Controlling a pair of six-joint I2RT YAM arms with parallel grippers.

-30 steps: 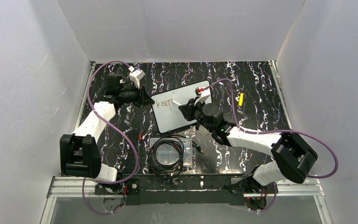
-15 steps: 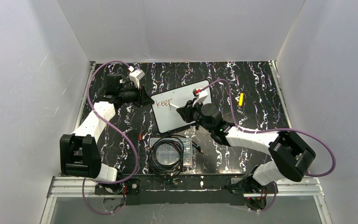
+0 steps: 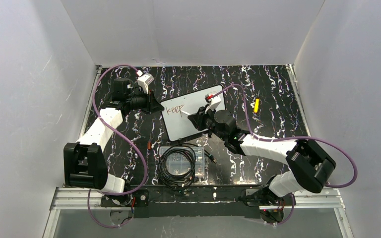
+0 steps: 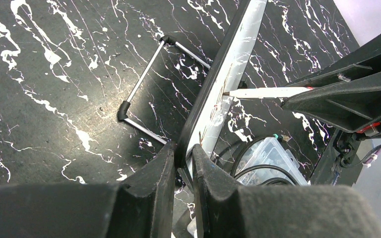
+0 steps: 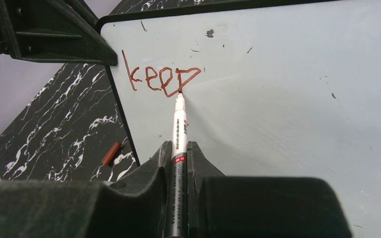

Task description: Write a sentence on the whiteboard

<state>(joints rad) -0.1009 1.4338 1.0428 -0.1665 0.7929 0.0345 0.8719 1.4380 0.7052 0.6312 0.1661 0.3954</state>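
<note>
Slightly leftward since a second ago, right gripper (image 5: 178, 166) sat clamped on the marker (image 5: 179, 119), tip touching the sentence (image 5: 161, 79) at the "p" of "keep". Opposite the tip, left gripper (image 4: 182, 163) pinched the whiteboard (image 5: 287, 99) rim. Next, probably: lift, shift right, start "going".

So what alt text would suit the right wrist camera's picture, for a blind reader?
The right end effector grips a slim white marker pen, its tip touching a white, black-rimmed whiteboard at the end of the reddish-brown handwritten word "keep". A black white-veined table shows at lower left.
</note>
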